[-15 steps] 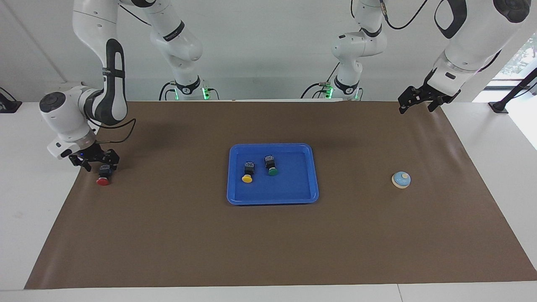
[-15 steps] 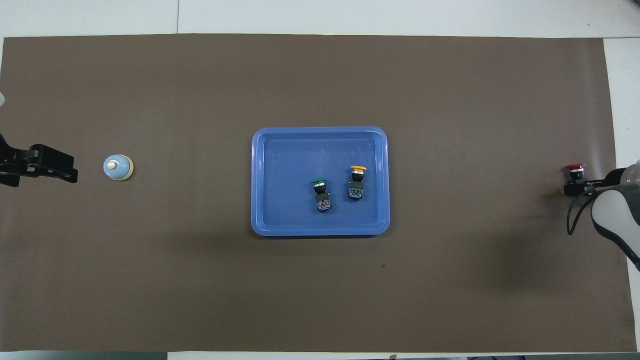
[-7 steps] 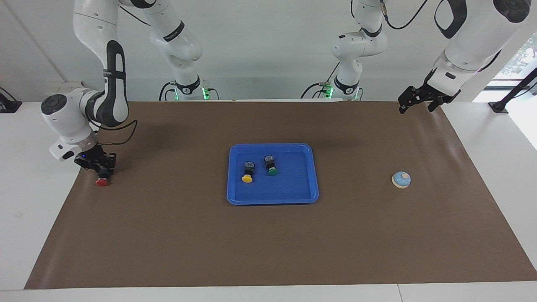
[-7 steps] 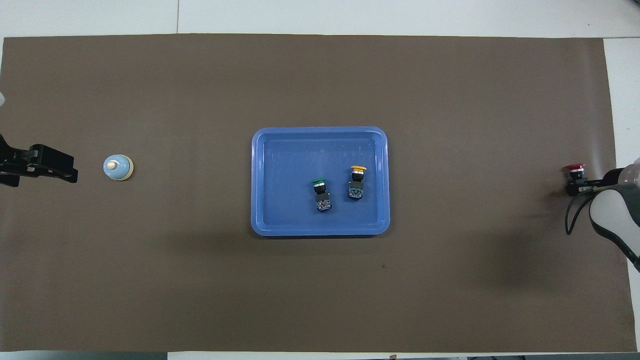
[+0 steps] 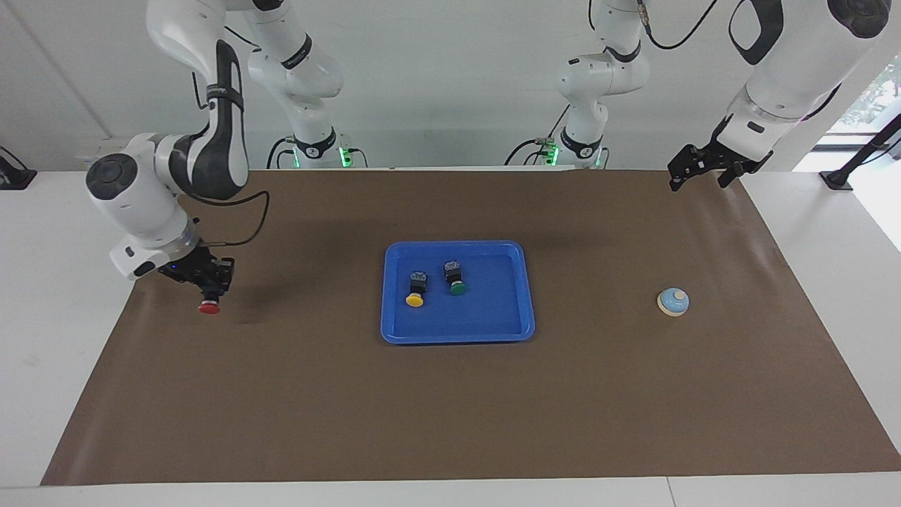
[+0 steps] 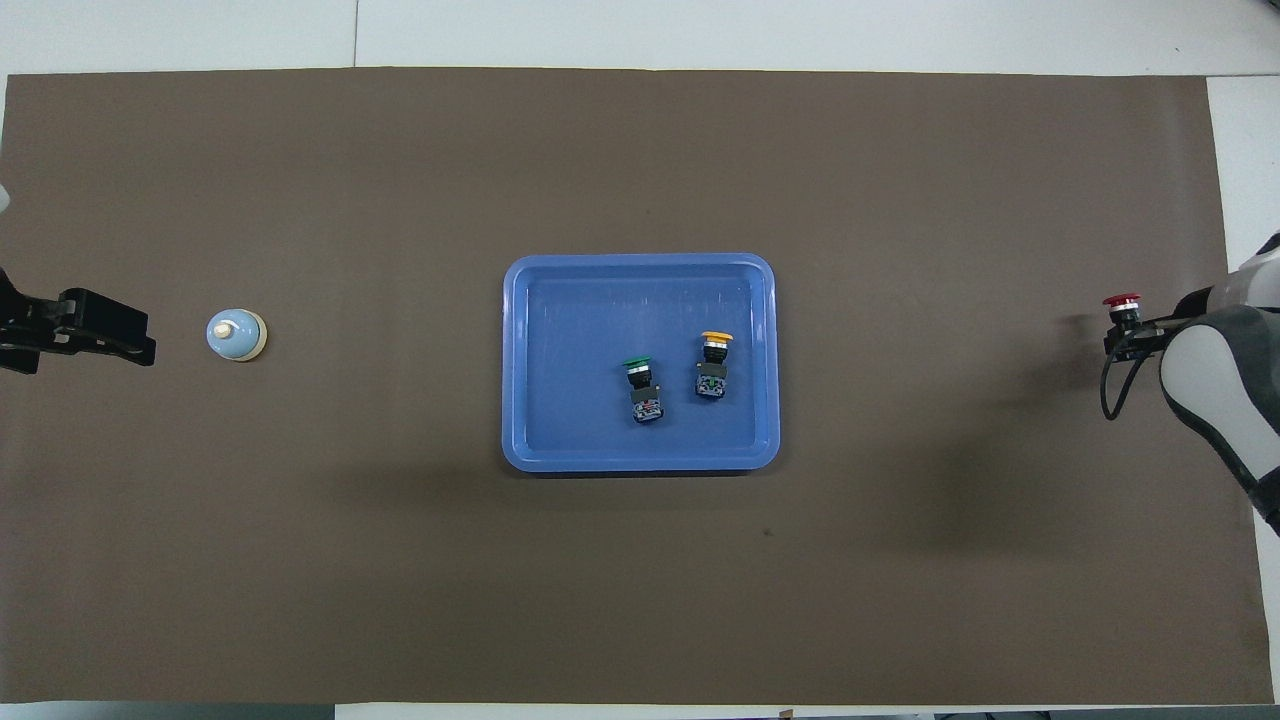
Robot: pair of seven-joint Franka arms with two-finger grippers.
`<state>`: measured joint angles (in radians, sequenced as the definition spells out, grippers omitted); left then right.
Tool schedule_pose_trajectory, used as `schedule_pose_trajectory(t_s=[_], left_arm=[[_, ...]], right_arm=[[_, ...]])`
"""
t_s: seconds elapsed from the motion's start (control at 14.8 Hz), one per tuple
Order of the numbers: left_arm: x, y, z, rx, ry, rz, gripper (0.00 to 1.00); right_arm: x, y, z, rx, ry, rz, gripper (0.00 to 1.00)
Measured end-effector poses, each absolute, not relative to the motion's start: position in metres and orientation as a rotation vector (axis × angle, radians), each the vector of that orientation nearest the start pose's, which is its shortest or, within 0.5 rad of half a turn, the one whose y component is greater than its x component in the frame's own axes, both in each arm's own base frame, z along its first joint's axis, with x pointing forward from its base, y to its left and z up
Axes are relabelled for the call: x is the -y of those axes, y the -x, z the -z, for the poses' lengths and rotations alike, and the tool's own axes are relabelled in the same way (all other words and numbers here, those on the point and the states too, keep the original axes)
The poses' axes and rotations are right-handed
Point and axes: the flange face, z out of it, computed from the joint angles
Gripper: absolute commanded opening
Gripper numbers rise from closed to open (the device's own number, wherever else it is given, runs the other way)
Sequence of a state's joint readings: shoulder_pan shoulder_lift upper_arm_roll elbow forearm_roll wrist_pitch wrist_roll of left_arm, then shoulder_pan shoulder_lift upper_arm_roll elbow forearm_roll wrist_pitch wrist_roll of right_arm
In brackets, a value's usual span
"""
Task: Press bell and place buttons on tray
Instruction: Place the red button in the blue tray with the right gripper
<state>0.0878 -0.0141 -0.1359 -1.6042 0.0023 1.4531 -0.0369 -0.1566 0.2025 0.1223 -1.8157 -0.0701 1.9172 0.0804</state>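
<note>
Brown paper (image 5: 450, 394) covered the white table (image 5: 49, 338) from one arm's end to the other, with a pale wall rising where the robots stood.

At the middle of the paper lay the tray (image 5: 394, 331), bright blue and shallow, with a raised rim. Two of the buttons rested in it on their sides, just beside each other but apart. The yellow button (image 5: 416, 290) lay toward the right arm's end of the tray, and the green button (image 5: 455, 278) lay beside it, a little nearer to the robots. Both had their coloured caps pointing away from the robots and their black bodies toward them.

The red button (image 5: 208, 305) was off the surface, clamped in the right gripper (image 5: 209, 287), whose fingers were closed on its black body while the red cap pointed sideways, away from the robots. It was carried above the brown paper near the right arm's end of the table, well apart from the tray, and its shadow fell on the paper beneath. In the overhead view the same red cap (image 6: 1121, 300) showed just past the gripper's tip, at the edge of the picture.

The bell (image 5: 673, 301), a small light-blue dome on a cream rim, sat on the paper toward the left arm's end, well apart from the tray and about level with it.

The left gripper (image 5: 697, 171) waited in the air over the middle of the paper's left end, its fingers spread wide and holding nothing.
</note>
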Motion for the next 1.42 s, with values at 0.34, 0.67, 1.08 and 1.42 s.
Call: schedule_pose_trajectory(t_s=[0.34, 0.67, 1.08, 1.42], left_arm=[[0.026, -0.536, -0.607, -0.017, 3.124, -0.214, 1.0], [0.026, -0.536, -0.607, -0.017, 3.124, -0.214, 1.0], [0.026, -0.536, -0.607, -0.017, 3.124, -0.214, 1.0], [0.026, -0.536, -0.607, -0.017, 3.124, -0.214, 1.0]], right_arm=[[-0.181, -0.587, -0.476, -0.238, 3.199, -0.105, 0.0], [-0.303, -0.545, -0.469, -0.169, 3.114, -0.123, 0.0], [-0.417, -0.533, -0.398, -0.208, 3.084, -0.111, 0.0], [-0.452, -0.529, -0.336, -0.17, 3.034, -0.03, 0.0]])
